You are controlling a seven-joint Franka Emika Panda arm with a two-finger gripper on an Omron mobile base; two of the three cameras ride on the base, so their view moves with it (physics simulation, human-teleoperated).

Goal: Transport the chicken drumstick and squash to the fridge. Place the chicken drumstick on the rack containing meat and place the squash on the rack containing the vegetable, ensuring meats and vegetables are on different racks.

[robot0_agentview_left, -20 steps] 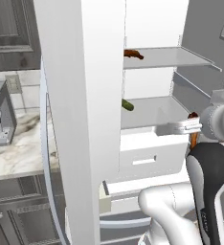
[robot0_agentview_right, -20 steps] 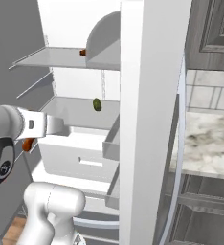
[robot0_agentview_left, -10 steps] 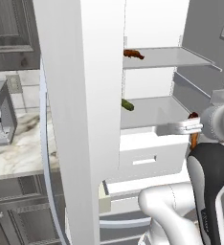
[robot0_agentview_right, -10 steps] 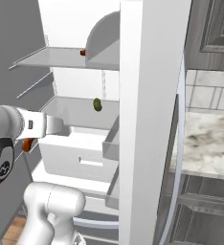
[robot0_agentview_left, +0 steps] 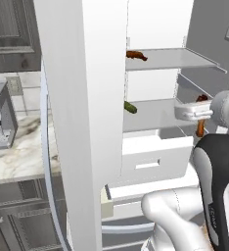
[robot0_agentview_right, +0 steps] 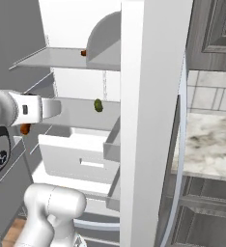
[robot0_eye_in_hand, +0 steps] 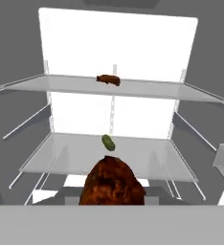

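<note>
The gripper (robot0_agentview_left: 200,113) is closed narrowly on the chicken drumstick (robot0_eye_in_hand: 113,183), which hangs orange-brown below the hand at the mouth of the open fridge (robot0_agentview_left: 155,29), level with the lower shelf. The meat (robot0_eye_in_hand: 108,79) lies on the upper rack (robot0_eye_in_hand: 147,89) and the short green vegetable (robot0_eye_in_hand: 108,142) on the lower one, so the load appears to be held for the upper rack. The fingertips themselves are hidden behind the drumstick, so the grip is judged from its position.
</note>
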